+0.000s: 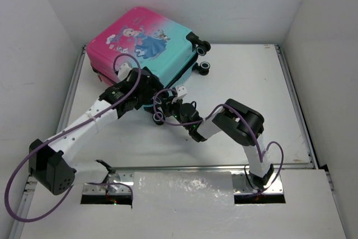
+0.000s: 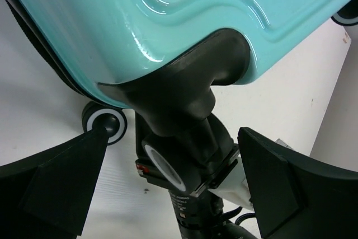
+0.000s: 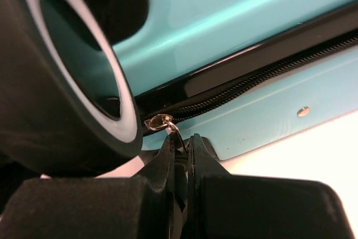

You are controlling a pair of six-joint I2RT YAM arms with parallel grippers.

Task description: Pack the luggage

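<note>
Right wrist view: the right gripper (image 3: 180, 145), jaws pressed together, pinches the zipper pull (image 3: 166, 122) beside the suitcase (image 3: 251, 15) wheel (image 3: 72, 82); the left gripper (image 2: 170, 138), jaws spread, is near a suitcase corner.

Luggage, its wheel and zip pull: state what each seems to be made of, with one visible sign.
The luggage shell looks like hard glossy plastic: sharp highlights on moulded ridges. The wheel seems matt black rubber or plastic with a white rim; which is unclear. The zip pull looks like silvery metal: it glints.
</note>
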